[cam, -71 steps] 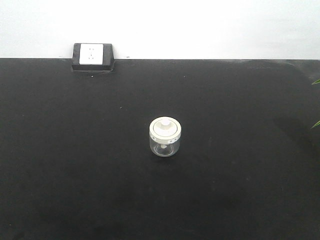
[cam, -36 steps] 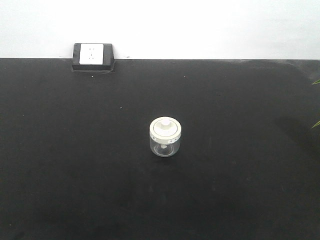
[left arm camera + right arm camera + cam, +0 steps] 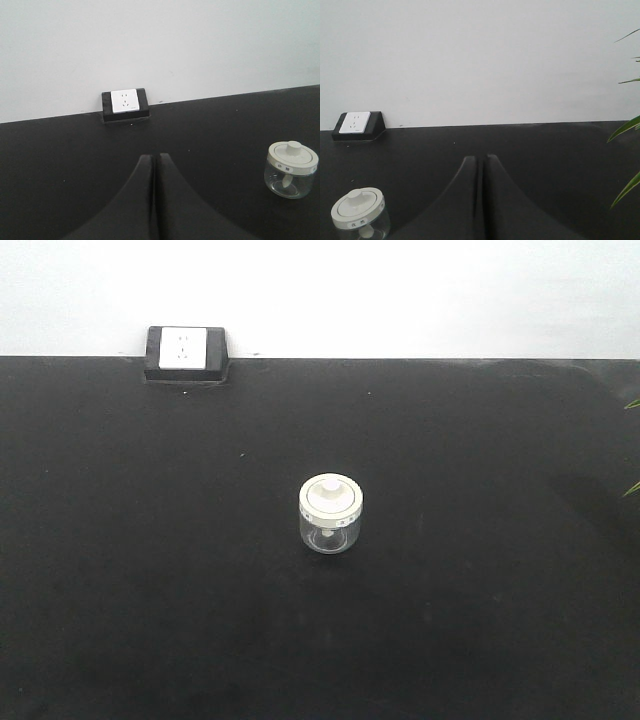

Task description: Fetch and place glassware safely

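Observation:
The glassware [image 3: 331, 514] is a small clear jar with a cream-white knobbed lid, upright in the middle of the black table [image 3: 150, 570]. No arm shows in the front view. In the left wrist view the jar [image 3: 291, 169] stands at the right, well off from my left gripper [image 3: 153, 157], whose black fingers are pressed together with nothing between them. From the right wrist the jar [image 3: 360, 214] sits at the bottom left, apart from my right gripper [image 3: 479, 158], which is likewise shut and empty.
A white power socket in a black block [image 3: 185, 353] rests at the table's back left edge against the white wall. Green plant leaves [image 3: 625, 150] reach in at the right edge.

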`<state>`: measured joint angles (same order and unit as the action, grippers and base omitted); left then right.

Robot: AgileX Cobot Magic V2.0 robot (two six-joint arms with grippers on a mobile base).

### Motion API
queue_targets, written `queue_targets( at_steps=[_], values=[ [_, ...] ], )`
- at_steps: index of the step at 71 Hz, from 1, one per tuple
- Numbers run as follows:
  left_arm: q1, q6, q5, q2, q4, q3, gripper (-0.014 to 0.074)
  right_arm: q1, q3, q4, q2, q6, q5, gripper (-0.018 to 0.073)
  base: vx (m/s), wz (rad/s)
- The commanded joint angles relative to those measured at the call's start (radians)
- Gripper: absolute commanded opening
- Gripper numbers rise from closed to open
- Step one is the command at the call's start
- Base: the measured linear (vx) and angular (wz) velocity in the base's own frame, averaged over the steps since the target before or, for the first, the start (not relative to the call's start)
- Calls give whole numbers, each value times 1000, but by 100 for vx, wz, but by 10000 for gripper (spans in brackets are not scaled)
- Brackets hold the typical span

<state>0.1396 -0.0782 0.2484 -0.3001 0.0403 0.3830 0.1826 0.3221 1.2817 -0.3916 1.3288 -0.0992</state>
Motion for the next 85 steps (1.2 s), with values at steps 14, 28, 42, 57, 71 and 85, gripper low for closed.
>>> queue_targets(
  at_steps=[14,28,42,57,71,85],
  values=[
    [3,1,-57,18,7,-15,-7,-8,28,13,-6,-4,12,-3,0,0],
    [-11,0,-53,124,7,-115,-7,-8,28,13,-6,-4,12,-3,0,0],
    [-92,-9,-46,274,7,-247,-7,-8,28,13,-6,-4,12,-3,0,0],
    [-118,-6,-84,326,7,-402,-7,-8,28,13,-5,-4,12,-3,0,0],
    [-117,-6,-47,325,6,-440,-7,-8,28,13,-5,-4,12,-3,0,0],
    [-117,-6,-45,324,6,-440,-7,-8,28,13,-5,-4,11,-3,0,0]
  ],
)
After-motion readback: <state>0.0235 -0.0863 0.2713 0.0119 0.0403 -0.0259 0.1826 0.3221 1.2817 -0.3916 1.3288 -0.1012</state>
